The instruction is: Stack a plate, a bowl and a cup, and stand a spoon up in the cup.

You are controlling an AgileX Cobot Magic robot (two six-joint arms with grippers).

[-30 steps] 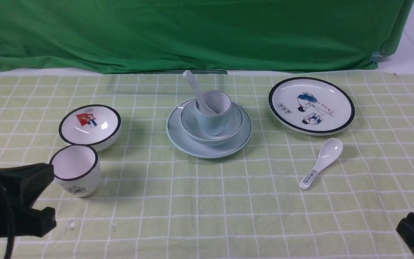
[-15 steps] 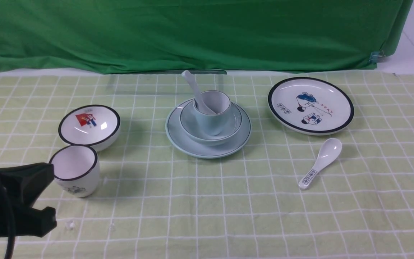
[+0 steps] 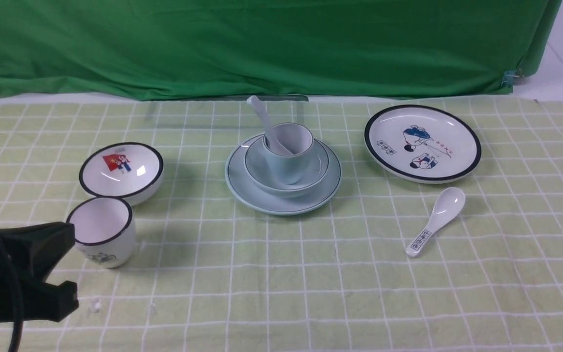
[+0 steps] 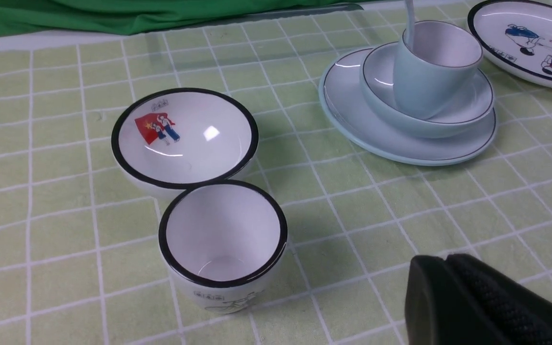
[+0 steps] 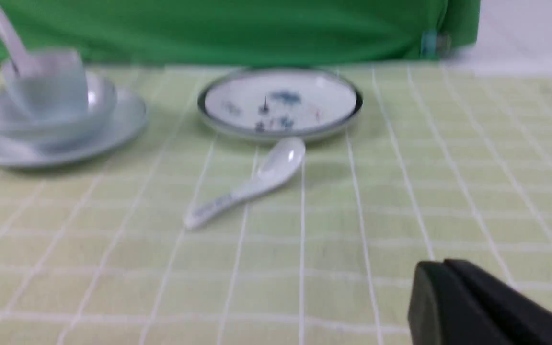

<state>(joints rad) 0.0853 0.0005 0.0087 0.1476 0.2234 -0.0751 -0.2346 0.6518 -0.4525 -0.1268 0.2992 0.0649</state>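
At mid-table the pale blue-green plate (image 3: 242,188) carries the matching bowl (image 3: 318,171), and the cup (image 3: 289,164) sits inside the bowl. The plain white spoon (image 3: 262,117) stands in the cup, its handle leaning back and to the left. The left wrist view shows the same stack, with the cup (image 4: 424,81) in the bowl (image 4: 463,112). My left gripper (image 3: 69,237) hangs at the near left, shut and empty, its tip (image 4: 446,261) over bare cloth. My right gripper (image 5: 443,266) is out of the front view; its wrist view shows it shut and empty, well above the cloth.
A black-rimmed white bowl (image 3: 121,168) and black-rimmed cup (image 3: 101,234) stand close to my left gripper. At the right lie a cartoon plate (image 3: 423,144) and a spoon with a printed handle (image 3: 438,220). A green curtain (image 3: 262,44) closes off the back.
My right gripper has drawn back out of the front view's lower right corner and has shut. The left arm and the stack have not moved.
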